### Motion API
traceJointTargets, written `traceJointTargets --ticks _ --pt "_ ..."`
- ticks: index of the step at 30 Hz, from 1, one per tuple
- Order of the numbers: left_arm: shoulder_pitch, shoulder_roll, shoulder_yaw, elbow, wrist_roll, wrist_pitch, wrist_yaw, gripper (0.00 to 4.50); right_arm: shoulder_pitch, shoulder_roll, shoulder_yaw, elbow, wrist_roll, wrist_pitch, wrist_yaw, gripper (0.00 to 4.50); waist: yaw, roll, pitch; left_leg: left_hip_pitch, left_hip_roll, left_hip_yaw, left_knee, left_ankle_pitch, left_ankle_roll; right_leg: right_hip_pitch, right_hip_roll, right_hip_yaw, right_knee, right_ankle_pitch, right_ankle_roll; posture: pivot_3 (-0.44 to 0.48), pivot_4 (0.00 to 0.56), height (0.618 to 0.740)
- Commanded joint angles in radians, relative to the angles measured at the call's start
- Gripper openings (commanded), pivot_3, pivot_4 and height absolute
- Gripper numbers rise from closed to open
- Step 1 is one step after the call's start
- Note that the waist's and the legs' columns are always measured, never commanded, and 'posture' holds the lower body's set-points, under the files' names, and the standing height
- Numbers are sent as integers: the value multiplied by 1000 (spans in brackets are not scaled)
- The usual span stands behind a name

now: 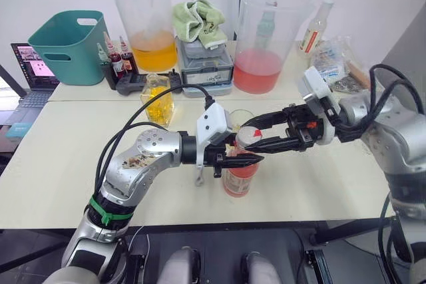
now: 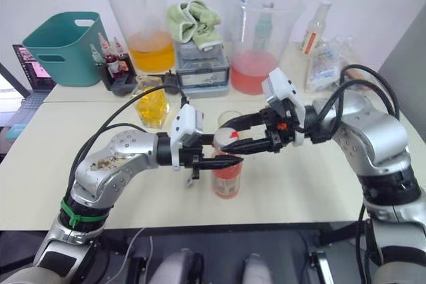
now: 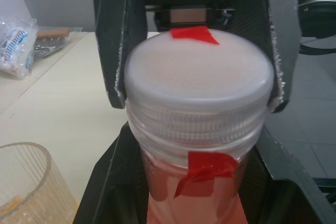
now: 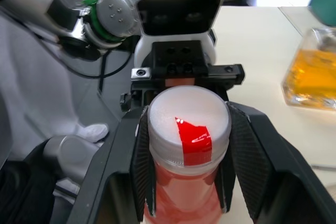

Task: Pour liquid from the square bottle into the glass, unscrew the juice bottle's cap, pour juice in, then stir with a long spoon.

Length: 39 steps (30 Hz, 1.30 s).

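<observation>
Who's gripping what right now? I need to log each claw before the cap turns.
Left claw: shut on the juice bottle, just under its cap.
Right claw: shut on the cap.

Pink-red liquid is seen in the juice bottle, red tape on its white cap, and yellow-orange contents in the square bottle.

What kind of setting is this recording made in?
Likely a lab bench set up for drink-mixing trials: large measuring beakers of coloured liquid, small dropper bottles, a laptop at the table's edge.
</observation>
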Motion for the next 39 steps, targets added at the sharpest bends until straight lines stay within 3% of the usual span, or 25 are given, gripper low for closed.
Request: traceJointTargets --ticks 1,4,6,11,12,19,23,32,39 --pt "19 6 -18 -17 -9 42 17 1616 -117 54 23 70 -22 -113 155 1695 0 0 0 0 0 0 0 0 0 0 0 0 0 0 0 0 150 736" --pt "29 10 -14 -31 -10 50 28 1616 -165 58 56 119 -6 -79 164 1695 1 0 0 0 0 0 0 0 0 0 0 0 0 0 0 0 150 736" --pt "35 9 -10 -39 -13 58 38 1616 -179 46 47 125 3 -7 164 2714 1 0 0 0 0 0 0 0 0 0 0 0 1 0 0 0 150 736" --pt "40 5 -9 -54 -28 76 60 1616 -147 -4 -38 43 57 98 122 4341 5 0 0 0 0 -1 0 0 0 0 -1 -1 1 0 0 0 150 736" --pt "41 6 -9 -56 -30 78 61 1616 -123 -19 -65 13 66 117 92 4424 4 0 0 0 0 -1 0 0 0 1 -1 -1 1 0 0 0 150 736" --pt "36 9 -16 -55 -43 76 51 1616 111 -76 -285 -235 129 214 -184 4424 4 0 0 0 0 -1 -1 0 -1 0 -2 0 0 0 0 0 150 736" --pt "27 5 -23 -39 -53 70 27 1616 227 1 -395 -415 180 273 -462 4424 4 0 -1 0 1 -2 -2 0 -1 0 -2 -1 0 0 -1 0 150 736" --pt "12 -1 -39 2 -34 38 -7 1616 331 13 -417 -572 270 380 -728 4424 7 0 -1 0 0 -1 -2 0 -1 1 -3 0 -1 0 0 0 150 736" --pt "16 -7 -49 12 -23 23 -9 1616 346 14 -413 -592 310 383 -837 4424 9 0 -1 0 0 -1 -2 0 -1 1 -2 0 -1 0 0 0 150 736"
